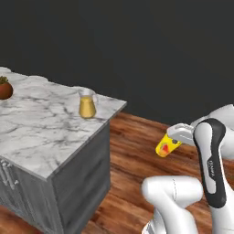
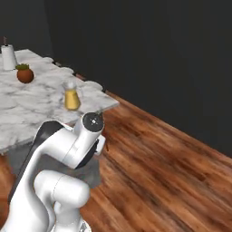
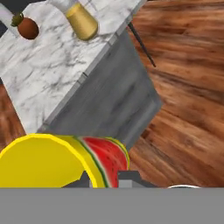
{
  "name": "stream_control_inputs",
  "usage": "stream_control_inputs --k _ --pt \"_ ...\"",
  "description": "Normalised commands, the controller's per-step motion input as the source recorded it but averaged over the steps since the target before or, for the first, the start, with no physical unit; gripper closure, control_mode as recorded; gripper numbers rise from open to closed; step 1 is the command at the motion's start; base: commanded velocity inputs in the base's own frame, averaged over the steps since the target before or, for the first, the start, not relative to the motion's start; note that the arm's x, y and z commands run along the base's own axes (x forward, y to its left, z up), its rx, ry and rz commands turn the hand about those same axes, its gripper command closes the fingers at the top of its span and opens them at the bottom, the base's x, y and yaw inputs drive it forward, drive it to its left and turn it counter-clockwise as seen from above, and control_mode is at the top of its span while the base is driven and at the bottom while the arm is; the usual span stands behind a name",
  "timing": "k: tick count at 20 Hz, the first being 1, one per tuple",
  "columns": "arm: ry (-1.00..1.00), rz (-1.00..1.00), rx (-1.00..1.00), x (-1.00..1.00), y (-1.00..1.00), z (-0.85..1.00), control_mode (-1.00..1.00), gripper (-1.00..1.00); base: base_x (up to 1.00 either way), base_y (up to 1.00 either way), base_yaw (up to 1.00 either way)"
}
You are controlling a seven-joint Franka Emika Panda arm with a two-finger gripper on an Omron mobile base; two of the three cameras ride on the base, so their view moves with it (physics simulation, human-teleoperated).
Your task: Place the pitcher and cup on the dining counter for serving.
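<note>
Pitcher already standing on the marble surface near its right corner, far from the plant pot; hand gripping the cup, holding it tilted over the wooden floor, right of the surface; cup placement remaining.

The light is even and soft, with no clear source. The marble top of the dining counter is bright, while the wall behind is almost black. Shadows are weak — only the grey side panel looks darker. The wooden floor has a mild sheen, no strong glare. All views are slightly blurred and low in detail — the cup is very close and soft-edged.
</note>
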Motion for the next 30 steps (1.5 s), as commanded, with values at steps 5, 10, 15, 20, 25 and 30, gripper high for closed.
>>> stream_control_inputs --k 5,10,15,20,25,30 --pt "0.0 0.0 0.0 0.0 0.0 0.0 1.0 1.0 1.0 0.25 0.48" --pt "0.0 0.0 0.0 0.0 0.0 0.0 1.0 1.0 0.76 -0.22 0.73" --pt "0.0 0.0 0.0 0.0 0.0 0.0 1.0 1.0 0.36 -0.71 0.69" --pt "0.0 0.0 0.0 0.0 0.0 0.0 1.0 1.0 0.3 -1.0 0.44" --pt "0.0 0.0 0.0 0.0 0.0 0.0 1.0 1.0 0.22 -1.0 0.31" --pt "0.0 0.0 0.0 0.0 0.0 0.0 1.0 1.0 0.07 -1.0 0.33"
